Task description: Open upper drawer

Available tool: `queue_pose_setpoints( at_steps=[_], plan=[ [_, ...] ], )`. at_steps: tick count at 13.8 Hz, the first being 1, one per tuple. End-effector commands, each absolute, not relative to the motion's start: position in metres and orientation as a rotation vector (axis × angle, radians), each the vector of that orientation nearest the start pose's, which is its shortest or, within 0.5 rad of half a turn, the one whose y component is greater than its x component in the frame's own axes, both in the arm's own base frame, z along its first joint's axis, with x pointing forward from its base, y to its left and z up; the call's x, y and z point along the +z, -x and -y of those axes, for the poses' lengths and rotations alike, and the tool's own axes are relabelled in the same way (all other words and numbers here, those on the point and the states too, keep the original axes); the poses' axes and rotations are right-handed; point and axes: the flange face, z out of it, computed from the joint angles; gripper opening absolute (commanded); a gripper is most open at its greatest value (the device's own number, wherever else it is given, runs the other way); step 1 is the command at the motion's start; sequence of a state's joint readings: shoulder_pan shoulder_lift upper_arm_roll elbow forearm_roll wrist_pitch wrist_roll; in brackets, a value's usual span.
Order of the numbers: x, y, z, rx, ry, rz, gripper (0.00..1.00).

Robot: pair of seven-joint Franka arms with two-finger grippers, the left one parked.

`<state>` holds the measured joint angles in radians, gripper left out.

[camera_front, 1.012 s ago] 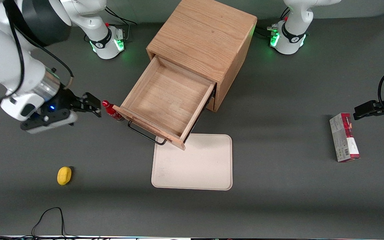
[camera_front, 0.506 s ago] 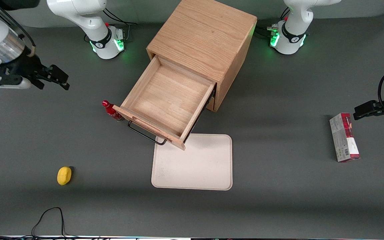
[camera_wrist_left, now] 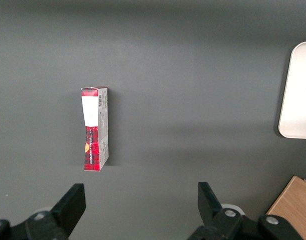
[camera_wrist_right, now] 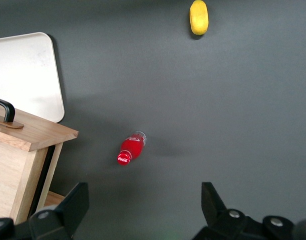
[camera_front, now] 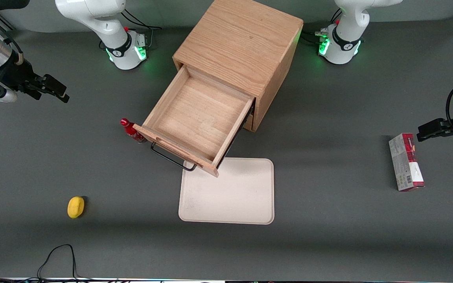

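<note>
The upper drawer (camera_front: 201, 118) of the oak cabinet (camera_front: 238, 43) stands pulled far out, its plain wood interior bare. Its black bar handle (camera_front: 171, 159) juts over the tray's edge. In the right wrist view I see one corner of the drawer front (camera_wrist_right: 23, 135) and an end of the handle (camera_wrist_right: 4, 109). My gripper (camera_front: 55, 89) hangs open above the table toward the working arm's end, well apart from the drawer, with nothing between its fingers (camera_wrist_right: 78, 200). The lower drawer is hidden under the upper one.
A small red bottle (camera_front: 131, 131) (camera_wrist_right: 131, 149) stands beside the drawer's front corner. A cream tray (camera_front: 230, 192) lies in front of the drawer. A yellow lemon (camera_front: 76, 207) sits nearer the front camera. A red box (camera_front: 406, 162) lies toward the parked arm's end.
My gripper has pulled away from the bottle and the drawer front, rising and moving toward the working arm's end of the table. The drawer has stayed pulled out.
</note>
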<state>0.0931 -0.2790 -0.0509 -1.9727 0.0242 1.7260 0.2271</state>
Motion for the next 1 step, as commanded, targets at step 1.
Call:
queue_pose_setpoints(
  at_steps=[1],
  plan=[
    [0.5882,-0.4784,-0.0233,-0.01,3.111,-0.291,1.0]
  ],
)
